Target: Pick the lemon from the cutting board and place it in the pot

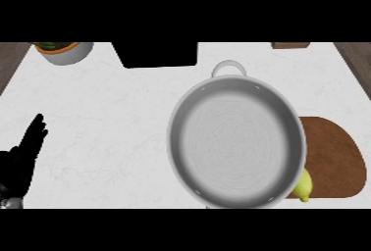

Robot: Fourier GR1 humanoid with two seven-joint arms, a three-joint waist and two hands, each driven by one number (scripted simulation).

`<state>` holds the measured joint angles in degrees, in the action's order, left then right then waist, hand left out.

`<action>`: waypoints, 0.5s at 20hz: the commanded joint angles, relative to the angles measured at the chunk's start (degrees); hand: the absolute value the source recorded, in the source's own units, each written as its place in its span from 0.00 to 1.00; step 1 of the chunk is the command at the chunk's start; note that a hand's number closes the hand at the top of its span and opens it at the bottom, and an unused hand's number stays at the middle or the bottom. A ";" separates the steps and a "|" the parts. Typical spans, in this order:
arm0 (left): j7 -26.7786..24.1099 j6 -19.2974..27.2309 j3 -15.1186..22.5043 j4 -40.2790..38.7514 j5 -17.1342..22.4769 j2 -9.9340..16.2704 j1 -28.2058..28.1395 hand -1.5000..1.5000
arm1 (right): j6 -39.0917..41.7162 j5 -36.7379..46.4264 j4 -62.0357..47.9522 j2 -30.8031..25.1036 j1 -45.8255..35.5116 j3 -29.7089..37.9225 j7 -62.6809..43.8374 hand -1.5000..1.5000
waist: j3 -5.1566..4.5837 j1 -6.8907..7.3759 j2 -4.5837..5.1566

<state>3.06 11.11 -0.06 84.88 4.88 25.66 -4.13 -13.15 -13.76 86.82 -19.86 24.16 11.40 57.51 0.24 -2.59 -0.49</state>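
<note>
So the big round grey metal pot (235,143) takes up the middle of the white marbled counter (109,117), seen almost straight from above, with its small loop handle (229,67) sticking out at the far side. Just right of it lies the brown rounded wooden cutting board (333,154), and the pot's rim covers the board's left edge. The small yellow lemon (304,187) sits at the board's near left corner, tucked right against the pot's rim and partly hidden by it, so it's outside the pot, not in it. The black left hand (25,152) shows at the left edge, well apart from the pot and lemon, fingers straight and pointing up, holding nothing. Far left corner has a white plant pot with some greenery (64,50), next to it a black boxy thing (158,55), and a brown block (290,45) peeks in at the far right.
</note>
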 commanded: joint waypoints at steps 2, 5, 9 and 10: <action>4.47 0.71 2.61 3.13 -2.44 -1.66 2.06 0.50 | 5.85 0.93 -0.51 -3.73 8.23 4.10 6.40 0.00 | -0.22 1.75 0.37; -0.24 -2.88 0.06 1.90 -0.94 0.16 -1.82 0.50 | 2.76 5.66 5.50 -4.86 10.11 2.13 -0.26 0.00 | -0.29 2.43 0.42; 1.05 -1.57 1.01 -1.28 -2.35 -1.85 2.42 0.50 | 1.12 11.22 18.18 -8.77 14.50 -0.71 -12.51 0.00 | -0.44 1.95 0.63; 2.51 -1.05 1.08 2.32 -2.30 -1.78 1.90 0.50 | 1.23 13.45 16.09 -10.20 14.15 -1.07 -14.40 0.00 | -0.37 2.50 0.58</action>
<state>5.59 9.88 0.85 86.82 3.14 24.55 -2.78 -11.59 -5.16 97.68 -26.29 35.75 11.65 50.46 -0.07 -0.54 -0.02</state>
